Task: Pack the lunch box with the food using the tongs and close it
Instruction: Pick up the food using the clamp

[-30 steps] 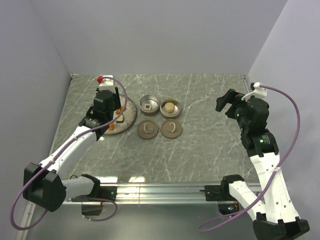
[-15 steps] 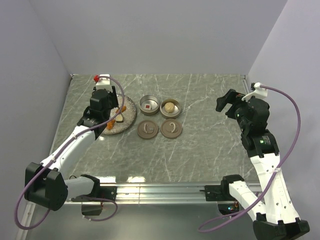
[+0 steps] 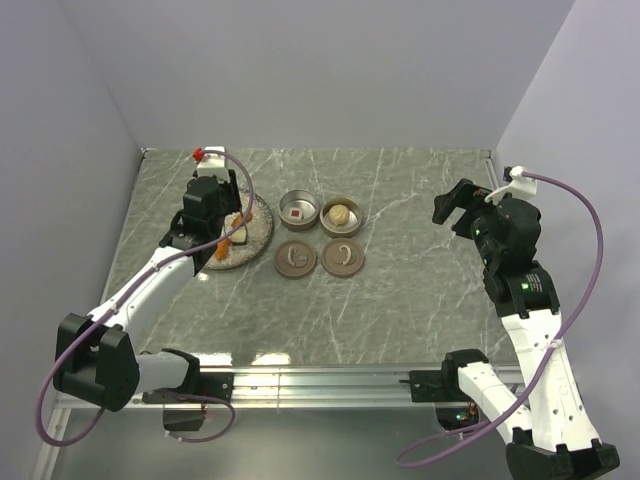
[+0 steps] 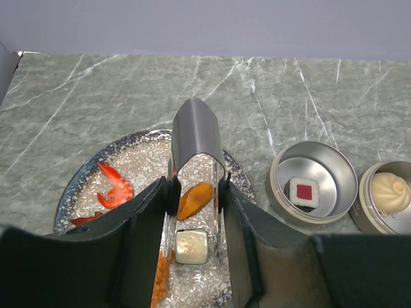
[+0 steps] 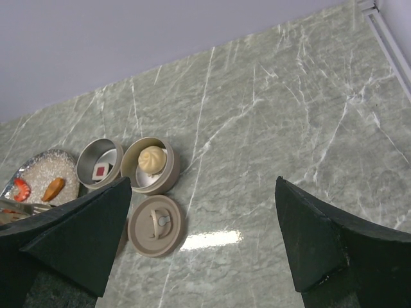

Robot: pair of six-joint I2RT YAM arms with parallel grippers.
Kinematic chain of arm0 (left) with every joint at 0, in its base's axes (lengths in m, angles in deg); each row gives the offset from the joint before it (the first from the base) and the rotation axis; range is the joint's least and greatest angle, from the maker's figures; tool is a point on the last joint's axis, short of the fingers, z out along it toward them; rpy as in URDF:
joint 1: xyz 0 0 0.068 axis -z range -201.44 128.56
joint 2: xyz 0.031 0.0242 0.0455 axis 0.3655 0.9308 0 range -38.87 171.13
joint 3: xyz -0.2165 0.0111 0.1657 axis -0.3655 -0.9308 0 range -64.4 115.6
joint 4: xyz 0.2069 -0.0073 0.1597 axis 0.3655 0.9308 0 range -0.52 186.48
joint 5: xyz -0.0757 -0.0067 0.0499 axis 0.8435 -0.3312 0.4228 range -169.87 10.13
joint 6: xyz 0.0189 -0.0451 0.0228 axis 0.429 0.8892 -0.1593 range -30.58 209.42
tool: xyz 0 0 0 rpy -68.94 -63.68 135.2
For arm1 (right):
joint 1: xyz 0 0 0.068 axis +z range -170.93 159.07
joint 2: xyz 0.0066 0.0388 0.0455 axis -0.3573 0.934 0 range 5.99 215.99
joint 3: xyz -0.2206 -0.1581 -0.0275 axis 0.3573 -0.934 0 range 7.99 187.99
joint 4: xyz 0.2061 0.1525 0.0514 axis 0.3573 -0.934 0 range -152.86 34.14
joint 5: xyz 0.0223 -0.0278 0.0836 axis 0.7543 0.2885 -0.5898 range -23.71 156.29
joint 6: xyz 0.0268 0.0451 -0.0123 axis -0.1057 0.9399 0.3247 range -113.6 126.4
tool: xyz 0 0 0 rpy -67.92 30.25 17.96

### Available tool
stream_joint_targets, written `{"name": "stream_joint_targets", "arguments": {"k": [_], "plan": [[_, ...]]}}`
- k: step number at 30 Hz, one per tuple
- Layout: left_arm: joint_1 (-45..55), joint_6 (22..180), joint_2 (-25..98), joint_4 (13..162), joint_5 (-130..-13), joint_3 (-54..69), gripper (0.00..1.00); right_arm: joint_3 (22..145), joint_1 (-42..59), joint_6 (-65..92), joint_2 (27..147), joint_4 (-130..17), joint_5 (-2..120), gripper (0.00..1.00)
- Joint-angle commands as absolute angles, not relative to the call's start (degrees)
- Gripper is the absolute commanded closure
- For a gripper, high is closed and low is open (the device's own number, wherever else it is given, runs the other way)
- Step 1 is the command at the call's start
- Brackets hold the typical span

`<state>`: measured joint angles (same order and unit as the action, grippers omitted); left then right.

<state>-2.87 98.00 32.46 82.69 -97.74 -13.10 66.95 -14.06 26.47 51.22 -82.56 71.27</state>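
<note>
My left gripper point(image 4: 194, 186) point(image 3: 213, 215) is shut on the silvery tongs point(image 4: 192, 131), which point down over the speckled plate point(image 4: 83, 192). The tongs' two thin arms flank a white cube of food point(image 4: 191, 247), with small gaps either side. An orange piece point(image 4: 194, 200), a red shrimp point(image 4: 114, 189) and another orange piece point(image 4: 159, 282) also lie on the plate. The lunch box is two open round tins: one point(image 3: 299, 209) holds a white piece with a red centre point(image 4: 303, 191), the other point(image 3: 341, 215) a pale bun point(image 5: 152, 159). My right gripper point(image 5: 200, 186) hangs open and empty, far right.
Two round lids point(image 3: 295, 259) point(image 3: 342, 257) lie flat just in front of the tins. Grey walls close in the marble table point(image 3: 420, 290) at the back and both sides. A metal rail point(image 3: 320, 380) runs along the near edge.
My left wrist has shifted slightly left and then back over the plate, still holding the tongs. The right arm has not moved.
</note>
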Motion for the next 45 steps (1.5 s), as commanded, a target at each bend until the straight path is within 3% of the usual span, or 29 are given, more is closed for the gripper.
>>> {"name": "stream_joint_targets", "arguments": {"k": [1, 27, 36, 45], "plan": [[-3.1, 97.3, 33.1, 79.9, -96.2, -12.9, 0.55, 69.5, -13.9, 26.1, 50.4, -82.2, 71.8, 0.0], [-3.2, 97.2, 35.3, 77.7, -96.0, -12.5, 0.56, 69.6, -13.8, 26.2, 50.5, -82.6, 71.8, 0.0], [-3.2, 96.3, 34.3, 77.6, -95.3, -12.1, 0.75, 70.4, -13.9, 25.8, 50.9, -82.9, 71.9, 0.01], [-2.4, 98.1, 34.1, 81.8, -92.4, -3.6, 0.78, 70.0, -13.9, 26.4, 51.7, -81.7, 71.4, 0.02]]}}
